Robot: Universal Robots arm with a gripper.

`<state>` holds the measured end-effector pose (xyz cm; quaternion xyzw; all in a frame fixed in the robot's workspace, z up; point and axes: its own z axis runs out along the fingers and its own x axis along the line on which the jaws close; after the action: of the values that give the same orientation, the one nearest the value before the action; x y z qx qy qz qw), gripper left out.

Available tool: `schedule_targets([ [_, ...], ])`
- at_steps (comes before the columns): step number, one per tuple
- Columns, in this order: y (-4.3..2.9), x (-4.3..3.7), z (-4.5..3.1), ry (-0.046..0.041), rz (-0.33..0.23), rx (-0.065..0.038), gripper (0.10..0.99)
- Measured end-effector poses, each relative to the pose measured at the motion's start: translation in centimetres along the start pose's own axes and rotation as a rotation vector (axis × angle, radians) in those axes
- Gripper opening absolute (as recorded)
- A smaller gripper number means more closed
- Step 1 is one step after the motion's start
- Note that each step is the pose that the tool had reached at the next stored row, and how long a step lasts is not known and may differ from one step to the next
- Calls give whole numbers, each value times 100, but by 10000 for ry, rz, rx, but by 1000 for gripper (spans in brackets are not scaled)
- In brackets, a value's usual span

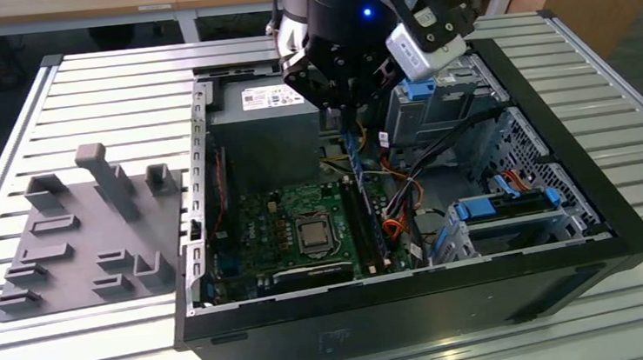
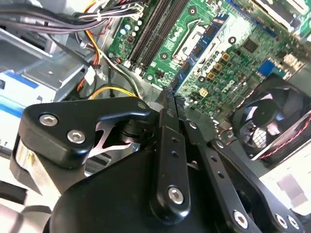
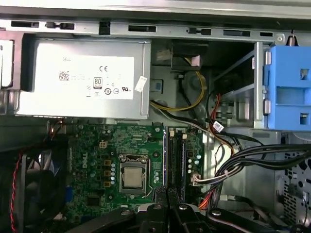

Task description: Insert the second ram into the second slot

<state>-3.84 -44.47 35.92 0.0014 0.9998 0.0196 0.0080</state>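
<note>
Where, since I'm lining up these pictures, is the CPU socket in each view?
Exterior view: the CPU socket sits mid-motherboard, on the exterior view's left of the memory slots.
First wrist view: the socket lies between the fan and the slots.
Second wrist view: the socket lies between the slots and the second ram.
Shared landmark: the memory slots.

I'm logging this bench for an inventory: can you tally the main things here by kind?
slatted metal table: 1
open computer case: 1
grey holder plate: 1
gripper: 1
second ram, held in the gripper: 1
Total: 5
</note>
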Motion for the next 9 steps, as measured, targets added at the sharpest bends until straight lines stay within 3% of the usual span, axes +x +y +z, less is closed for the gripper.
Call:
schedule_targets([
  [3, -1, 1, 27, -30, 758, 11, 122],
  [9, -3, 1, 78, -36, 907, 17, 122],
])
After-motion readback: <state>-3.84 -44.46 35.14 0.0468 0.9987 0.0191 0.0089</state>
